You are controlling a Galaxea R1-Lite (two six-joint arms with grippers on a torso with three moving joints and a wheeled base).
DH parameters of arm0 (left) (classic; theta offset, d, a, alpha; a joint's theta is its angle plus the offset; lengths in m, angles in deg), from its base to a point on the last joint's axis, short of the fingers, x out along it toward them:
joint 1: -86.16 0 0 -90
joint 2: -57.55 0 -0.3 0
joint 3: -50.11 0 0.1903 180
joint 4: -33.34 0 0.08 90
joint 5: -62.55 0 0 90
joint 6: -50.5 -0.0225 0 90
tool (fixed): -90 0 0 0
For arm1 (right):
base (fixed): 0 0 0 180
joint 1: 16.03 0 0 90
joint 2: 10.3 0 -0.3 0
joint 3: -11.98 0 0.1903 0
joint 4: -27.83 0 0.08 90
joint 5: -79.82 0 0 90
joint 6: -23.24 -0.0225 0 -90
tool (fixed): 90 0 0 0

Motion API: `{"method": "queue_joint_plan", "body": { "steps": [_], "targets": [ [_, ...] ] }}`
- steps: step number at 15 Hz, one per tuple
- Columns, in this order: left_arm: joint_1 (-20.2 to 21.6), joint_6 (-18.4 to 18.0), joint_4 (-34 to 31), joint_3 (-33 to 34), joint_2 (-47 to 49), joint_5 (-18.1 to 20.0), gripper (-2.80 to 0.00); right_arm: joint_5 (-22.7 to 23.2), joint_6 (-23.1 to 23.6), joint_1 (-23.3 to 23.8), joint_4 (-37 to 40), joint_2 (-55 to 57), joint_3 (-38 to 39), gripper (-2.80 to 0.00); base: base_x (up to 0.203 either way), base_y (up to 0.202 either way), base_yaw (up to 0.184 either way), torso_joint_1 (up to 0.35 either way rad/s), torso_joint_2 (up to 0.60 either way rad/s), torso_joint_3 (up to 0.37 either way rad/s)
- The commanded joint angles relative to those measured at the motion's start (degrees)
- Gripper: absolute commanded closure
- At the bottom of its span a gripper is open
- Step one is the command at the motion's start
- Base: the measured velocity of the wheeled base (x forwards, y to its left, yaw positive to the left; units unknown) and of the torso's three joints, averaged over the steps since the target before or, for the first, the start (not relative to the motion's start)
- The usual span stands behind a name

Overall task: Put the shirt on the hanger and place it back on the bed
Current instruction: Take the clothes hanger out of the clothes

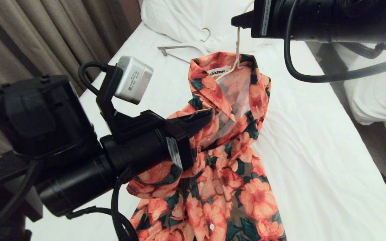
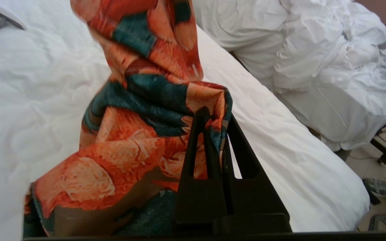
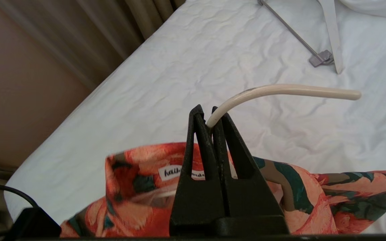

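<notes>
**Both end effectors clamped: shirt left, hanger right**

Head view: right end effector [image 1: 237, 22] holds the cream hanger [image 1: 237, 43] by its hook above the bed [image 1: 313, 140]; the shirt [image 1: 226, 160] hangs from it, collar up, lower part draped toward the near edge. Left end effector [image 1: 206, 117] grips shirt fabric beside the collar. A 2nd grey hanger [image 1: 179, 50] lies near the pillow [image 1: 186, 16].

Left wrist view: left end effector [image 2: 214, 117] pinches a fold of fabric.

Right wrist view: right end effector [image 3: 209, 115] pinches the hook wire
</notes>
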Motion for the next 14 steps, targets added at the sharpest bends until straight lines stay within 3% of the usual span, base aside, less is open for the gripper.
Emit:
{"method": "queue_joint_plan", "body": {
  "steps": [1,5,7,8,14],
  "targets": [
    [-0.6,-0.1,0.3,0.3,1.1,0.0,0.0,0.0,-0.2,-0.1,0.1,-0.3,0.1,0.0,0.0,0.0,0.0,0.0,0.0,0.0],
    [-0.4,-0.2,0.4,0.5,1.3,-0.1,0.0,0.1,-1.7,-0.1,0.3,-0.7,0.1,0.0,0.0,0.0,0.0,0.0,0.0,0.0],
    [-0.4,-2.5,0.5,1.0,1.2,-0.2,0.0,0.1,-1.7,-0.1,0.5,-0.7,0.2,0.0,0.0,0.0,0.0,0.0,0.0,0.0],
    [-0.4,-3.1,0.5,1.0,1.0,-0.2,-2.8,0.1,-1.7,-0.1,0.4,-0.7,0.2,0.0,0.0,0.0,0.0,0.0,0.0,0.0],
    [1.0,-3.4,-1.2,0.1,-2.4,-0.3,-2.8,0.0,-1.7,0.2,0.4,-0.7,0.3,0.0,0.0,0.0,0.0,0.0,0.0,0.0]
  ]
}}
